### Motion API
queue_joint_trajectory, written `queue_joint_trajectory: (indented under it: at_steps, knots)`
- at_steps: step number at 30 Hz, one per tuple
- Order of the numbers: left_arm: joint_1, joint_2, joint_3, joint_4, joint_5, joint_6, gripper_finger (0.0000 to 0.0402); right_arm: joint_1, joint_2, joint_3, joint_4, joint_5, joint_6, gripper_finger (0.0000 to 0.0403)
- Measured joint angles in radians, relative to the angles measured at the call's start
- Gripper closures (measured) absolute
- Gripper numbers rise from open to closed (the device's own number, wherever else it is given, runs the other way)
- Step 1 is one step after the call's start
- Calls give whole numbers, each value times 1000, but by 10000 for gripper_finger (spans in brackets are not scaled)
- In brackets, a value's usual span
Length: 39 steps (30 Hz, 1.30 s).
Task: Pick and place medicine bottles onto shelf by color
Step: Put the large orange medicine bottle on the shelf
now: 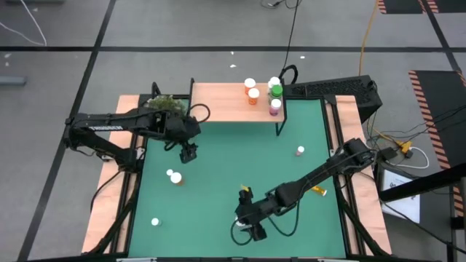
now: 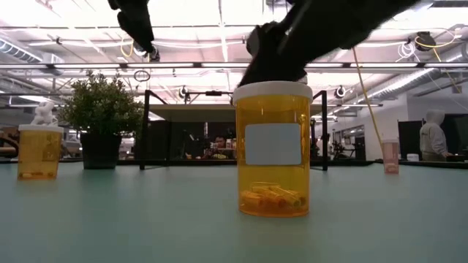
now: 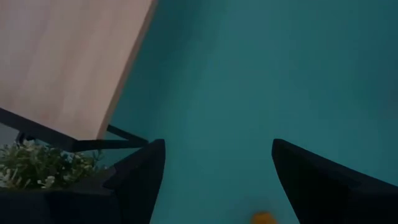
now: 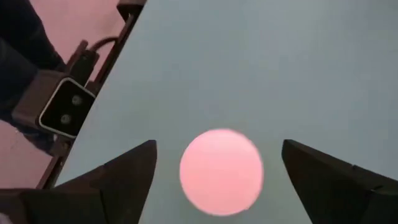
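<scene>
the right gripper (image 1: 256,227) hangs with fingers spread wide, empty, directly above a white-capped orange plastic bottle (image 2: 272,149) standing at the near edge of the green table mat (image 1: 218,189). farther left, the left gripper (image 1: 188,153) hovers wide open, holding nothing, just beyond another white-capped orange bottle (image 1: 175,177). at the far edge, the light-wood shelf on black legs (image 1: 222,102) carries 5 bottles clustered at its right end.

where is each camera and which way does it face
High: overhead, looking down on the mat, both arms and the shelf.
Low: table level, facing an orange bottle, arms above.
Left wrist: open left pincer over mat, shelf corner.
Right wrist: open right pincer over a white cap.
High and low share the plant.
</scene>
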Motion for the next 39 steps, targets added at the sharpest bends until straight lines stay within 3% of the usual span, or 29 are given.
queue_joint_trajectory:
  at_steps: [8, 29, 34, 39]
  knots:
    - [-58, 0, 0, -2, -13, -15, 105, 3, 15, 2, 0, 6, 27, 63]
    - [-71, 0, -1, -9, -62, -38, 105, 1, 16, 1, -62, 31, -7, 204]
    - [-71, 0, -1, -8, -67, -36, 105, -30, -12, 0, -52, 38, 69, 203]
    - [-67, 0, -1, 2, -114, -32, 105, -90, -118, 0, -108, 59, 132, 199]
